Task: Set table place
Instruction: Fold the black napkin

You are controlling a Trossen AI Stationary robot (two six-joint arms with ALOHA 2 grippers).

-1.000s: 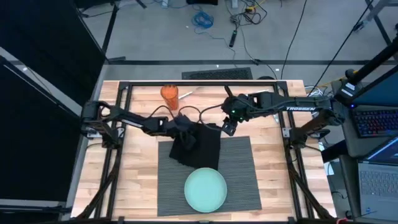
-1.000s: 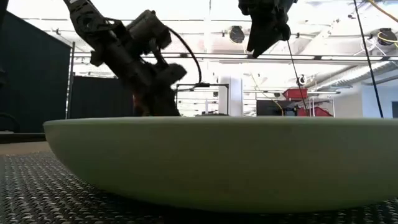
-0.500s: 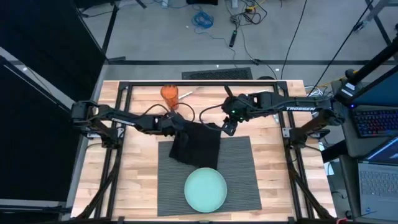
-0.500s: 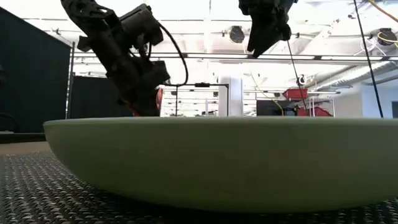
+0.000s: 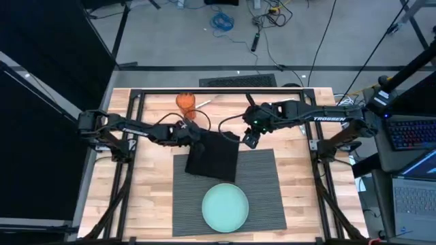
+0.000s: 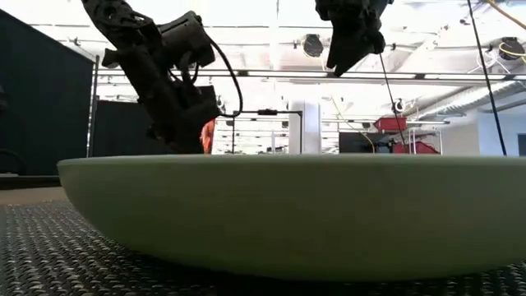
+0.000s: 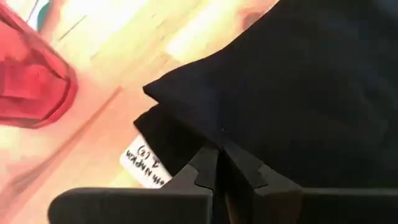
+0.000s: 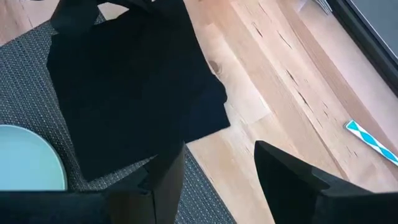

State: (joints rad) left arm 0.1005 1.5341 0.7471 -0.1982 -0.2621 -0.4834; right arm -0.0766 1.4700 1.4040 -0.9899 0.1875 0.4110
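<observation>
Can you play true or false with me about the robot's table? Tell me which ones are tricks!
1. The round teal plate sits on the grey placemat. True.
2. The black napkin is lying on top of the plate. False: it lies beyond the plate, partly on the placemat and partly on the wooden table, not touching the plate.
3. The left claw is pinched shut at the napkin's edge. True.
4. The right claw is squeezing the napkin too. False: it is open, holds nothing, and hovers above the napkin's corner.
5. An orange cup stands on the table beyond the napkin. True.
6. The cup is on the placemat. False: it stands on bare wood.
</observation>
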